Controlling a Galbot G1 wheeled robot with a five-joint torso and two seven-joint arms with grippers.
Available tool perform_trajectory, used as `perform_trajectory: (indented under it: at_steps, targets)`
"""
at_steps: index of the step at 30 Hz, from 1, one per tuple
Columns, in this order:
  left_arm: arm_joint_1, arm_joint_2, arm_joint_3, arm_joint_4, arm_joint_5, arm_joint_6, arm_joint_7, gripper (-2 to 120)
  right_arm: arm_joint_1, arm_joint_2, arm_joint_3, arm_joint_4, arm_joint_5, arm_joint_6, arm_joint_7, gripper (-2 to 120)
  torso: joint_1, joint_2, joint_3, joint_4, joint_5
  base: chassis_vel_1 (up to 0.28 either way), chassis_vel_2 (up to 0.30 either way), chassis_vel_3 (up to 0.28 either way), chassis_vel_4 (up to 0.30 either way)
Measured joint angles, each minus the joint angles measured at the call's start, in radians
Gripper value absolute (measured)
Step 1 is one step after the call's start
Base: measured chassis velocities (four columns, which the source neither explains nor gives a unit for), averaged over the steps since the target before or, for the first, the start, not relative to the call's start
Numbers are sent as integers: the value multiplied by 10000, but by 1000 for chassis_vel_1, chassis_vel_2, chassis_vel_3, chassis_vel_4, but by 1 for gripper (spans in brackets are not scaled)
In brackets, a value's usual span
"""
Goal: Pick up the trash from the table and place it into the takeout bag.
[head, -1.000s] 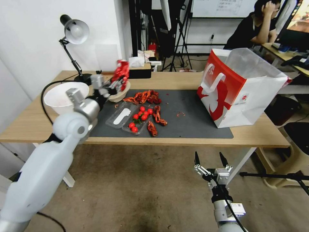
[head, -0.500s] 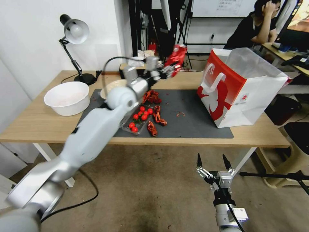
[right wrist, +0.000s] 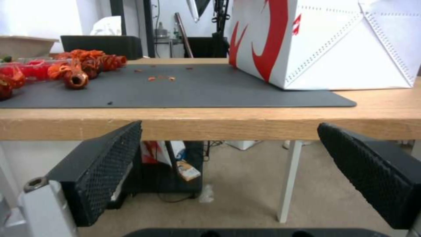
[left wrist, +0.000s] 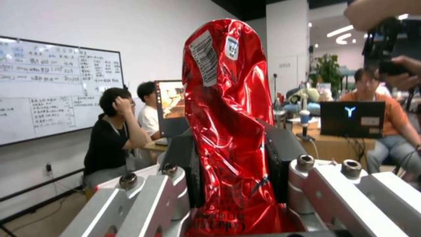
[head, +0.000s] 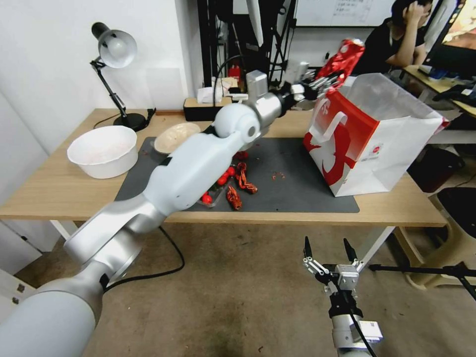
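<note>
While your right pincer [head: 328,249] hangs low in front of the bench [head: 49,188], below its near edge, its fingers [right wrist: 105,171] are spread wide with nothing between them. Past that edge you've got the grey mat [head: 297,188]: red shell scraps [head: 240,181] and cherry tomatoes [head: 220,178] sit on its left part, partly behind your left arm, with a few crumbs [head: 277,175] nearer the middle. Beige bowl [head: 176,136] is at the mat's far-left corner; white bowl [head: 103,150] sits just left of the mat on bare wood. Desk lamp [head: 115,49] stands at the back left. Bag [head: 372,134] stands upright on the mat's right end, red side with loop handle facing left, mouth open. Your left arm reaches across the bench to it; left pincer [head: 325,82] is up in the air at the bag's far-left top corner, pinching the red can [head: 343,58]. Wrist view confirms it: can [left wrist: 226,125] is crushed, held upright and squeezed between both pads. Can is above the bag's rim, not inside.
</note>
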Motion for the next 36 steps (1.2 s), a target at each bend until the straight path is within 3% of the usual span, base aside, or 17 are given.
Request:
perform_trajectory:
  at_steps: [3, 7, 15, 19, 23, 36]
  targets:
    - [-278, -202, 240, 298, 145, -52, 29, 26, 45, -43, -37, -39, 1, 0, 0, 100, 0, 0, 0, 2, -1, 0, 0, 0, 0]
    - [-980, -988, 807, 1570, 1043, -298, -14, 26, 88, -98, -63, -106, 14, -1, 0, 100, 0, 0, 0, -2, -1, 0, 0, 0, 0]
    - [-1906, -1829, 1449, 3081, 1046, -882, 387, 26, 206, -111, -189, -296, 30, -23, -4, 100, -1, 0, 0, -4, 1, 0, 0, 0, 0]
    - [-2045, -1857, 1838, 3114, 1051, -910, 400, 26, 209, -112, -192, -311, 29, -23, -6, 100, -3, 0, -2, 2, -2, 0, 0, 0, 0]
    - [-1995, -1844, 2280, 3202, 1720, -908, 289, 26, 207, -116, -191, -331, 30, -18, -6, 100, -2, 0, -1, 0, -2, 0, 0, 0, 0]
    - [-1617, -1723, 2103, 2814, 2164, -841, -202, 71, 179, -97, -200, -401, 30, 69, -7, 100, -2, 0, 0, 0, -3, 0, 0, 0, 0]
